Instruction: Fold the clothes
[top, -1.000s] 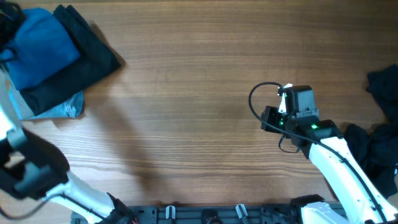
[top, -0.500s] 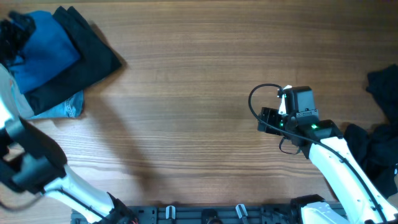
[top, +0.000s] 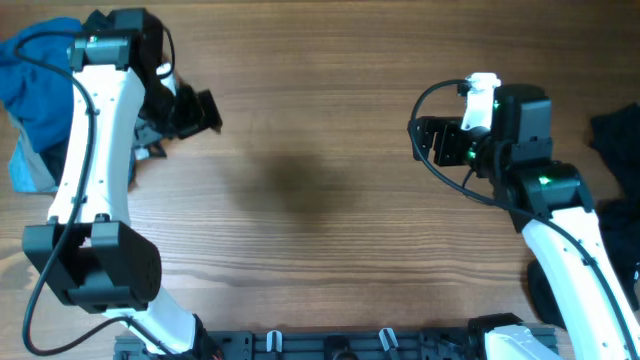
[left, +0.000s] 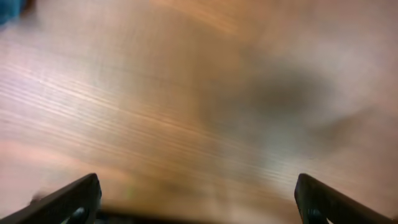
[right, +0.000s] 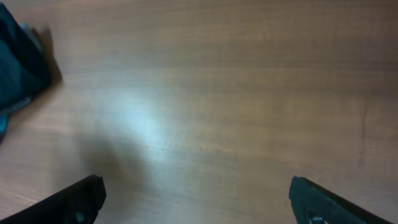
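A pile of clothes lies at the table's far left: a blue garment (top: 30, 70) with a dark garment (top: 150, 130) mostly hidden under my left arm. My left gripper (top: 205, 110) is open and empty, just right of that pile, over bare wood. In the blurred left wrist view its fingers (left: 198, 186) are spread wide, with a blue scrap (left: 9, 7) in the top corner. My right gripper (top: 420, 140) is open and empty over the table's right half. Its wrist view (right: 196, 186) shows bare wood and a dark cloth (right: 18, 65) at the left edge.
More dark clothes (top: 615, 135) lie at the table's right edge, behind my right arm. A second dark heap (top: 612, 235) sits lower on the right edge. The wooden table (top: 310, 220) stretches between the two arms.
My left arm has swung right from the table's left edge, now covering the dark garment. My right gripper has moved up and a little forward.
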